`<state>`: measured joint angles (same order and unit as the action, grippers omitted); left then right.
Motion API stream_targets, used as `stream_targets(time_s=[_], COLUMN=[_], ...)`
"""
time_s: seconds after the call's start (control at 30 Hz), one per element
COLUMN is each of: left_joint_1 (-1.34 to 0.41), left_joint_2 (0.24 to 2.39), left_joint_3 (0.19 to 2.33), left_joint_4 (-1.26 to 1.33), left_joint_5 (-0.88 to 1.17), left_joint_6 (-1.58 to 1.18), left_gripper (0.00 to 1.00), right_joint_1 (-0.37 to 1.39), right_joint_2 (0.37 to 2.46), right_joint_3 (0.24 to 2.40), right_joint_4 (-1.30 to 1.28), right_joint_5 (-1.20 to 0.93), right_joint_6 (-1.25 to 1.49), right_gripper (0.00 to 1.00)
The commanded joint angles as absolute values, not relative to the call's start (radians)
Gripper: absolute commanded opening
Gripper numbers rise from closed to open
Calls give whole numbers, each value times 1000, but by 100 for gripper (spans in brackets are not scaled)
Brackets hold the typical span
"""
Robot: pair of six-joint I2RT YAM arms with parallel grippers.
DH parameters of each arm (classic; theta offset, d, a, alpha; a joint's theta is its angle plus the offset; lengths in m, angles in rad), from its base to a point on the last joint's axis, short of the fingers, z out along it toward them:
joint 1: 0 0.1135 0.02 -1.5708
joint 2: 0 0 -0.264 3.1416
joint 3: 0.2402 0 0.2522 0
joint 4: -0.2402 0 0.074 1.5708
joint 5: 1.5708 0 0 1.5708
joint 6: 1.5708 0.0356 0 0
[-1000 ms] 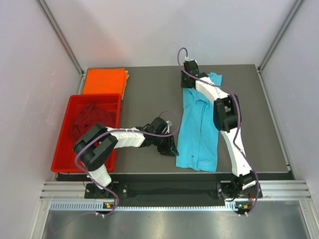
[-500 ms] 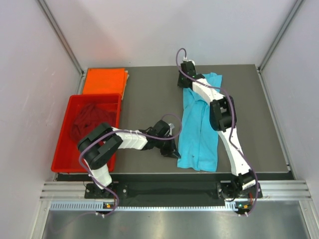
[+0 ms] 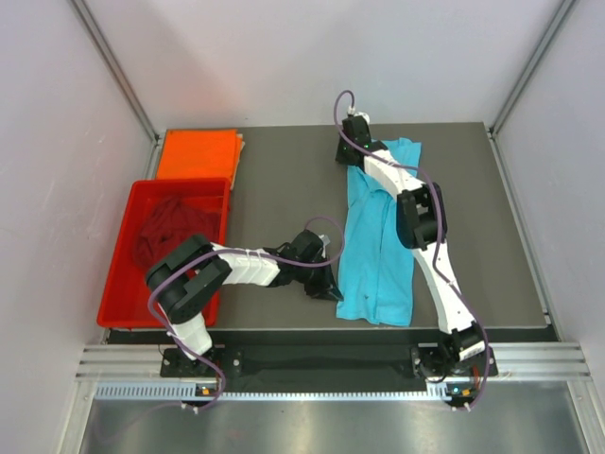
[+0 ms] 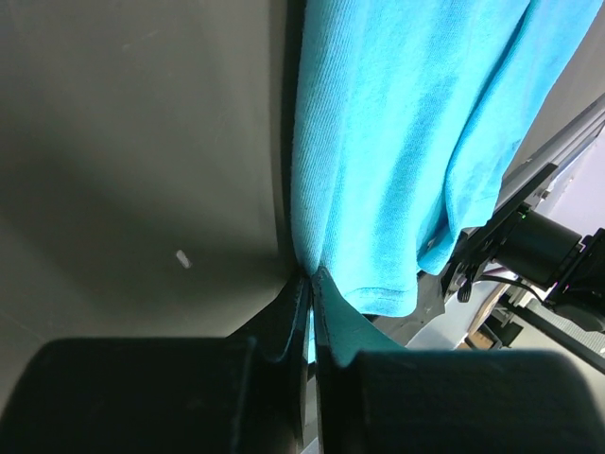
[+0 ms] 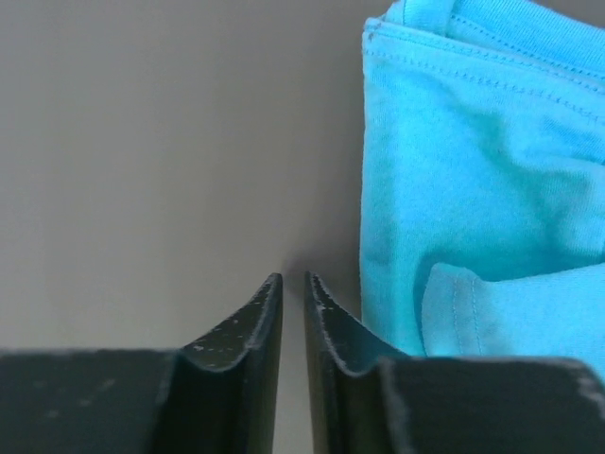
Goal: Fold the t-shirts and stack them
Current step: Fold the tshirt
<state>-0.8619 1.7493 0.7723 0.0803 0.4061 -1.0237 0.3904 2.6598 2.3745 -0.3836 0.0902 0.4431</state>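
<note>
— Checking the overhead view first: where did the blue shirt (image 3: 373, 255) lie?

— Right of centre on the grey table (image 3: 284, 180). It was folded lengthwise into a long strip. The strip ran from the upper part of the frame down to the near edge, slightly slanted.

— Left gripper (image 4: 310, 276)?

— Low at the strip's lower left corner. In its wrist view the two black fingers were clenched on the shirt's side edge. Blue cloth showed between them, and the fabric drew to a point at the tips.

— Right gripper (image 5: 293, 279)?

— At the strip's upper left corner. The jaws were all but closed, with only a thin slit between them. Bare table showed through the slit and no cloth sat in it. The shirt's edge ran just right of the right-hand finger. Whether that finger touched the cloth, I could not tell.

— Other shirts?

— The orange shirt (image 3: 198, 151) lay folded flat at the upper left of the table, just beyond the red tray (image 3: 118, 255). The maroon shirt (image 3: 170, 227) sat crumpled inside that tray, at the left side of the frame.
</note>
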Motion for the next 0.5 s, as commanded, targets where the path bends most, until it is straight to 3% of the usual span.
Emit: stream_targets(time_s=[0.0, 0.47], left_joint_1=[-868, -868], left_joint_2=[1776, 1750], left_joint_3=[752, 735], left_joint_4=[-21, -15], left_joint_5=[318, 316], left_joint_6=[-999, -996], left_gripper=[7, 6], right_joint_1=[399, 402], right_joint_2=[2564, 2485], right_joint_3=[2332, 2283], right_joint_4=[-330, -363], right_joint_5=[126, 155], right_joint_6=[417, 385], right_gripper=[19, 25])
